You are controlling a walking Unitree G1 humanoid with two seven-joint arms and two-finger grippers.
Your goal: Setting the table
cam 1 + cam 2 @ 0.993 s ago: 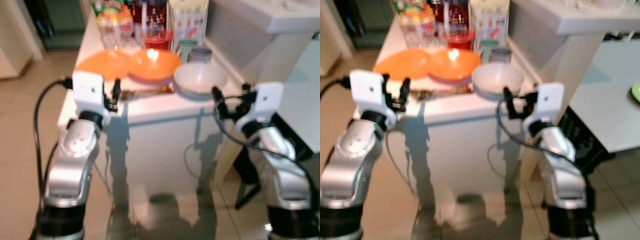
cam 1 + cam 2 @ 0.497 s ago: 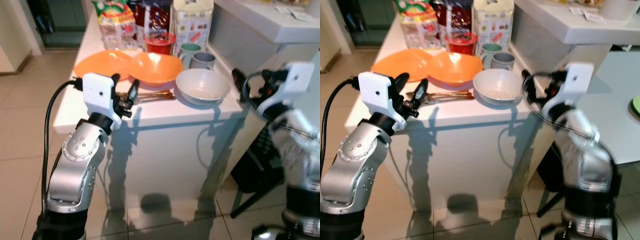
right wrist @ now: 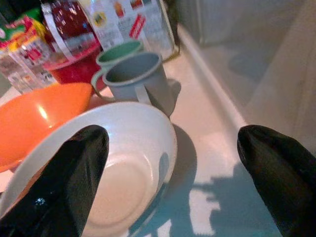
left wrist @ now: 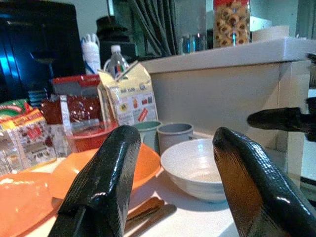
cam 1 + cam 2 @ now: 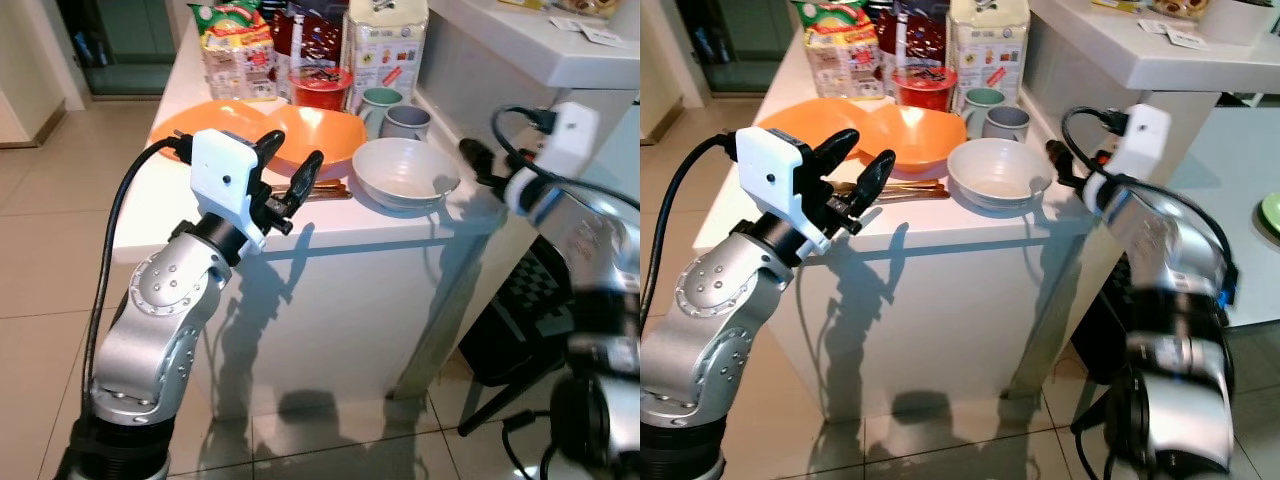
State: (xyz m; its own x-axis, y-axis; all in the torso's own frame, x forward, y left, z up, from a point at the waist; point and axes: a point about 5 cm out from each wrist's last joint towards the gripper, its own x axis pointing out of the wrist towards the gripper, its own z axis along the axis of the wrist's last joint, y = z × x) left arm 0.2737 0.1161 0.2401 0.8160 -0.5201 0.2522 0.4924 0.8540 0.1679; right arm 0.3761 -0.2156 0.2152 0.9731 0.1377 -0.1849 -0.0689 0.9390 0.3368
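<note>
On the white counter (image 5: 330, 225) at the frame's centre I am counting 1 white ceramic bowl (image 5: 404, 173), 2 orange dishes, a deep orange bowl (image 5: 322, 136) and a flat orange plate (image 5: 200, 124) to its left, plus 2 mugs, 1 grey (image 5: 406, 121) and 1 pale green (image 5: 377, 99), in the upper middle. Wooden utensils (image 5: 325, 190) are lying just left of the white bowl. My left gripper (image 5: 288, 166) is reaching up from the lower left, fingers spread wide, holding nothing. My right gripper (image 3: 173, 163) is hovering at the white bowl's right rim, fingers wide apart, empty.
</note>
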